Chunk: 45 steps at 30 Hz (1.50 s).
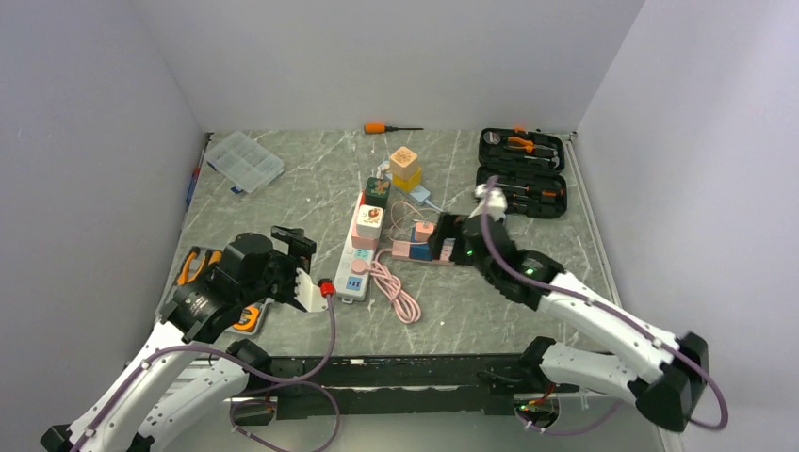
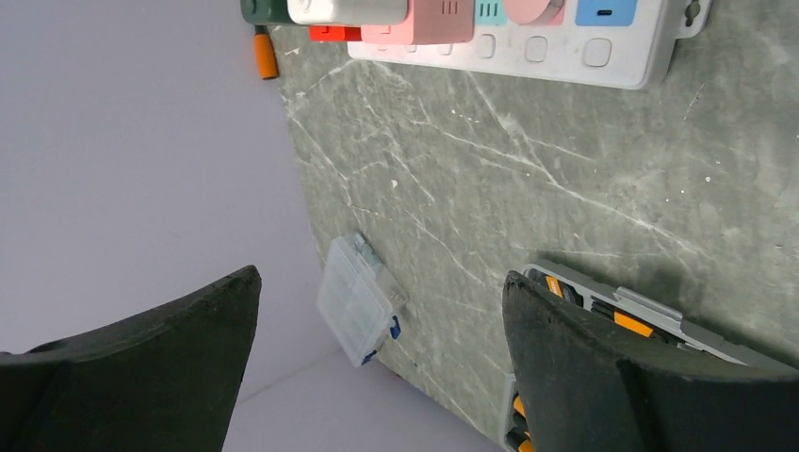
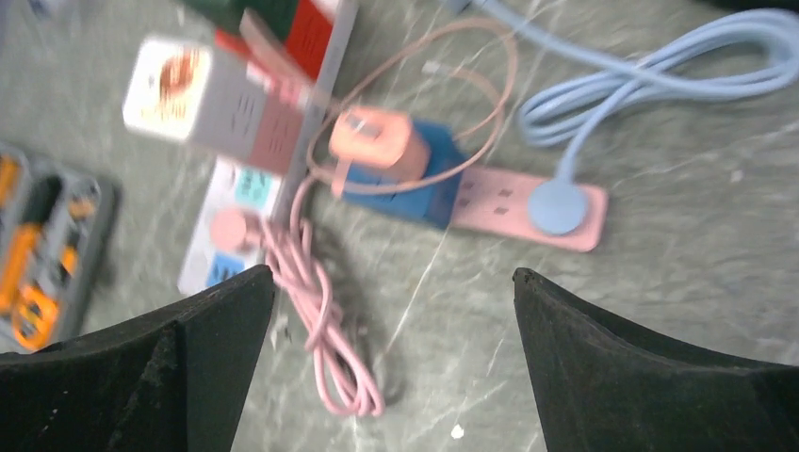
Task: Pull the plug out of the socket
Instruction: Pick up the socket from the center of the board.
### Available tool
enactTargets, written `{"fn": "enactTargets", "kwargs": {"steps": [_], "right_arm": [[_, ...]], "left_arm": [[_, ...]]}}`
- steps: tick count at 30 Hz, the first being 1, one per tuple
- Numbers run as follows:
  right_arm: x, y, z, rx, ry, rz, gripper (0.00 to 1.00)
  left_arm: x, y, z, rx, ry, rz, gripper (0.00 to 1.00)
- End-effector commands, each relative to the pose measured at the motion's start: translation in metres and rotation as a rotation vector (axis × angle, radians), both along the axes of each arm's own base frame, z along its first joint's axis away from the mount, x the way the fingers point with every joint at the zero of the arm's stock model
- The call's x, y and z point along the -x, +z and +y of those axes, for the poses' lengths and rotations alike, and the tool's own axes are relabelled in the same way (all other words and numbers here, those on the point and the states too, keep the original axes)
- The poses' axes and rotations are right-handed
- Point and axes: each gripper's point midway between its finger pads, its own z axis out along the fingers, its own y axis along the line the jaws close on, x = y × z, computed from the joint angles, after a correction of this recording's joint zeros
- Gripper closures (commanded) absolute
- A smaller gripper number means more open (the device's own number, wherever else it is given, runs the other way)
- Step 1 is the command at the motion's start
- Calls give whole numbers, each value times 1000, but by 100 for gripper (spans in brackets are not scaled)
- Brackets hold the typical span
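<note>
On the pink strip (image 3: 513,202), mid-table, sits the pink plug (image 3: 377,141), atop a blue adapter (image 3: 429,198); whether its pins are seated, can't tell.

Counts:
- 3 strips: the pink one, a white strip (image 1: 358,275) just left of it & a light-blue one at the back.
- 2 cubes on the white one: green cube (image 1: 377,191), white-pink cube (image 1: 367,224).
- 3 cables: pink cable (image 3: 320,330) coiled, light-blue cable (image 3: 641,85), thin pale-pink cable looped by the plug.
- 2 tool cases: black case (image 1: 521,174) open at far right, left case (image 1: 193,268) half hidden under the L arm.

The white-pink cube has an orange print, too blurred to read.

R gripper (image 3: 393,274) is spread wide w/ nothing in it, above the pink strip's right end near the plug. L gripper (image 2: 382,275) is the same, over bare table (image 2: 565,188) beside the white strip.
</note>
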Motion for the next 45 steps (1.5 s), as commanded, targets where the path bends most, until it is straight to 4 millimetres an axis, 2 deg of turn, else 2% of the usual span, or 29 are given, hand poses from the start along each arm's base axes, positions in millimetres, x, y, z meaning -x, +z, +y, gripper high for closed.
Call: {"fn": "enactTargets", "kwargs": {"steps": [1,2,5,7,9,11,13,17,19,23,27,30,33,35,38,41,45], "right_arm": [[13,-12,38,152,114,11,0],[14,-15,48,145,135,33,0],[9,-22,58,85,120,78,0],[12,-12,72,44,216,16,2],[16,-10,82,67,259,-5,10],[13,-13,88,179,273,10,17],[17,-21,98,274,308,11,22],[35,-42,132,373,437,-14,21],[35,-55,142,407,469,-17,20],[32,-67,159,391,510,-40,19],[27,-87,169,422,528,-38,19],[23,-103,174,453,548,-43,19],[19,-115,178,464,559,-60,19],[17,-123,177,471,556,-55,20],[16,-136,176,486,559,-44,21],[15,-144,183,480,569,-46,25],[15,-164,187,510,590,-14,31]], "left_arm": [[-12,17,-3,3,17,-47,0],[-13,19,-3,10,26,-39,1],[-13,25,-7,36,31,-22,1],[-12,31,-12,104,53,12,1],[-8,33,-17,145,58,52,1],[-7,29,-19,156,61,86,1],[-8,27,-23,175,65,103,0],[-8,22,-26,224,107,147,1],[-8,23,-28,255,140,193,1],[-8,24,-33,295,212,305,1],[-6,18,-41,346,270,420,0],[-18,27,-38,498,397,488,0],[-15,35,-36,571,460,617,1],[-13,40,-31,592,465,625,1],[-14,34,-23,591,458,583,1],[-12,30,-25,597,448,597,1],[-8,20,-26,570,406,599,1]]}}
